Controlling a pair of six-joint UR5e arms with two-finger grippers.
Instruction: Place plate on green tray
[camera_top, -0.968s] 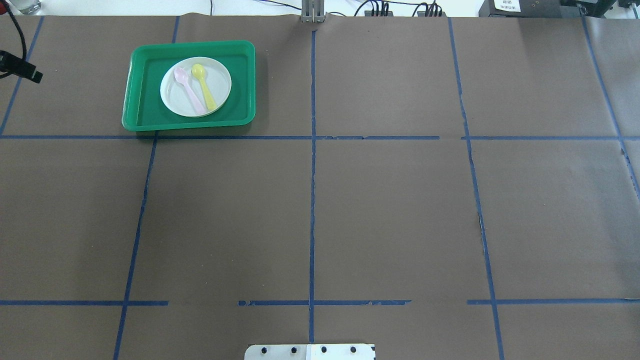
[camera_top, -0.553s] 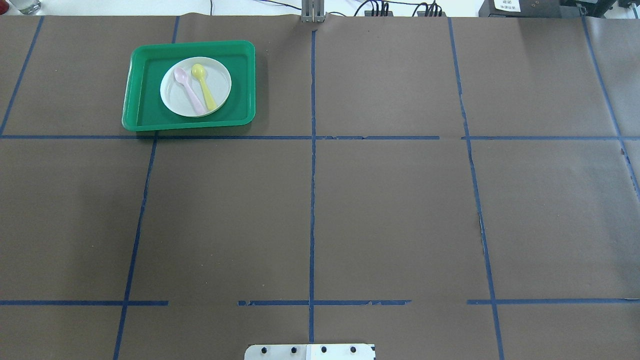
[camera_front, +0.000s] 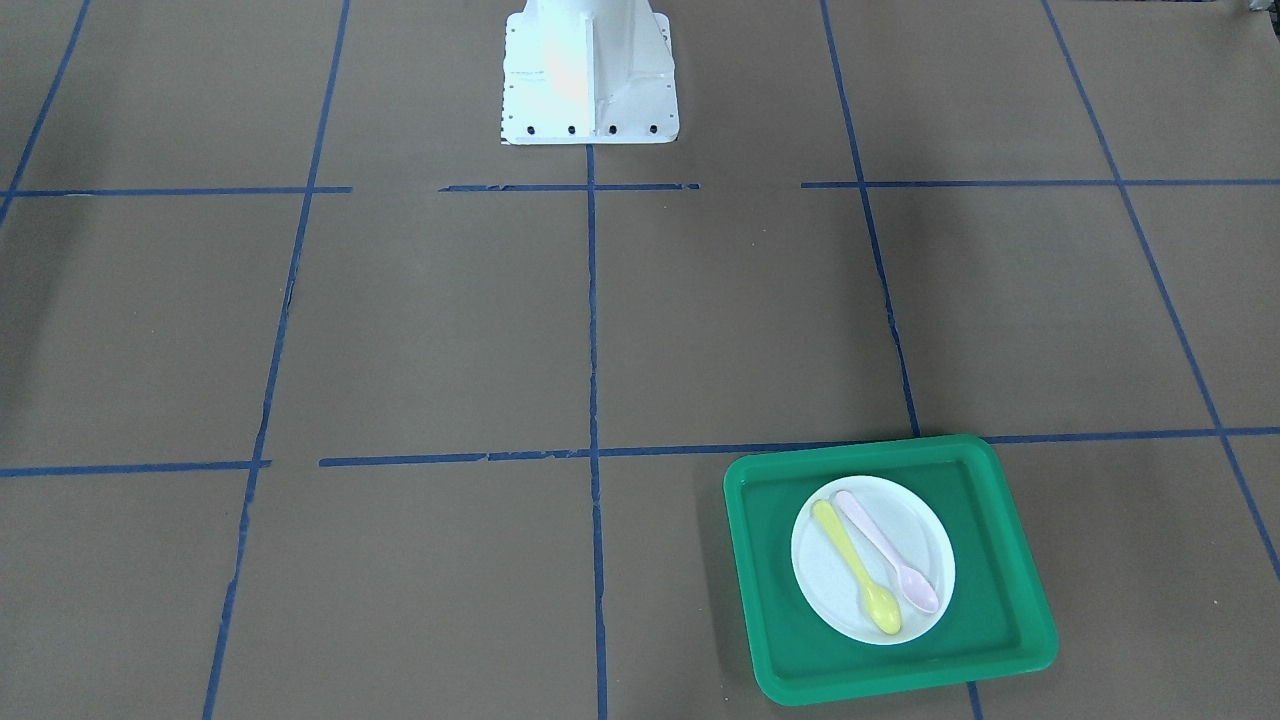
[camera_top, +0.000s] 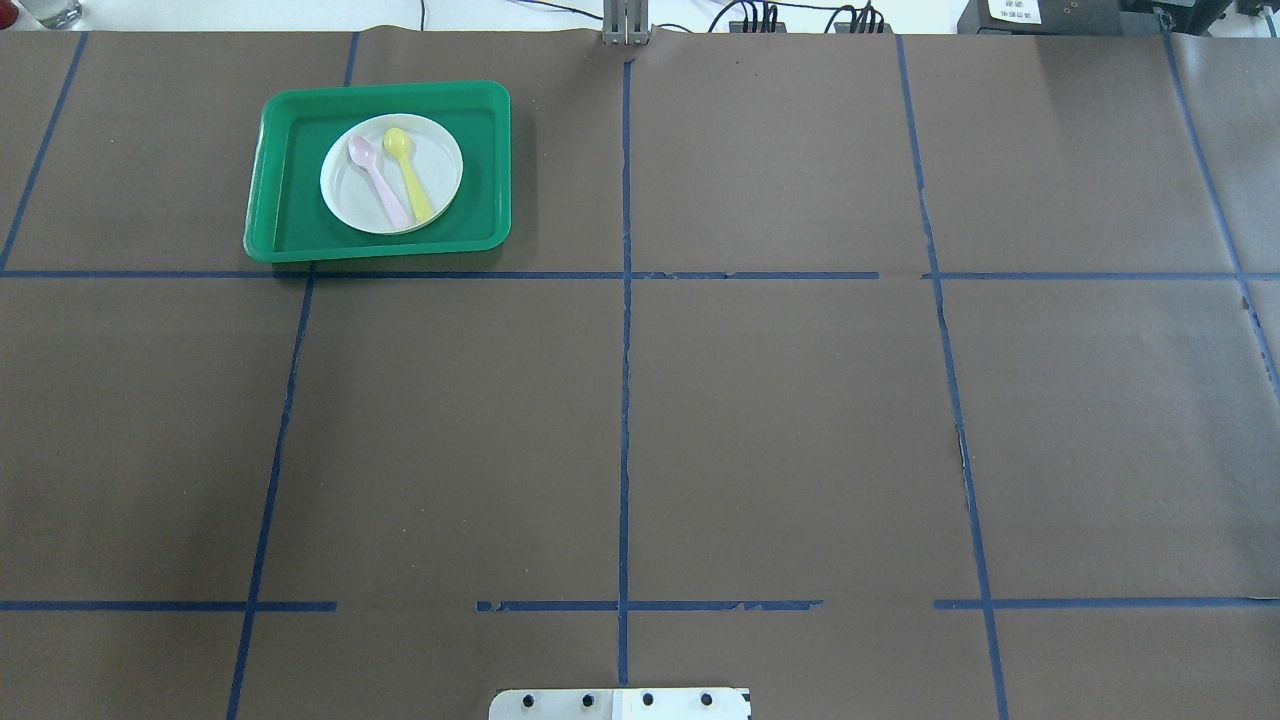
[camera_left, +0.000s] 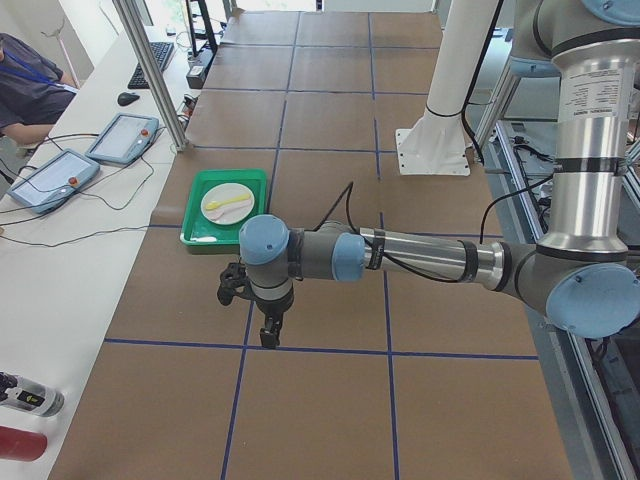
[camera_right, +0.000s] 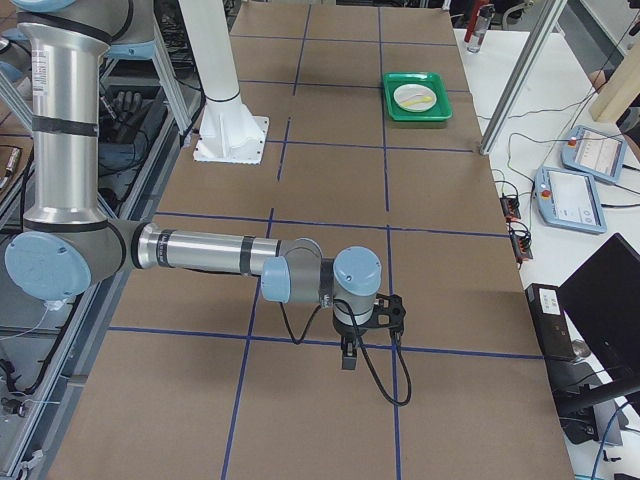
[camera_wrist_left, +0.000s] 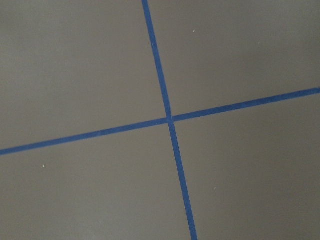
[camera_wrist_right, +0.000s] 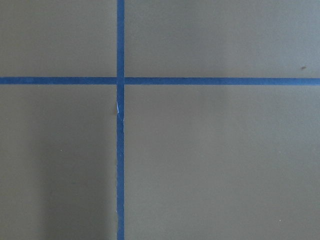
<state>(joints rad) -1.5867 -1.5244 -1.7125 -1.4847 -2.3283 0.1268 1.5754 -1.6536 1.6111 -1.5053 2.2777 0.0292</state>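
small round white shallow plate (camera_top: 441, 165) centred in large bright green rounded-square plastic tray (camera_top: 285, 225), yellow plastic spoon (camera_top: 410, 180) and pale pink plastic spoon (camera_top: 380, 185) lying on plate, left gripper (camera_left: 270, 338), right gripper (camera_right: 347, 358) well apart from tray, finger spread cannot tell

One second ago, part of the left gripper (camera_left: 270, 338) protruded into the overhead view at its upper left edge. By 0.6 s ago it had left that view, and it is outside it now. It now shows only in the exterior left view, above the worktop (camera_left: 330, 400) near a crossing of blue tape lines (camera_left: 246, 344).
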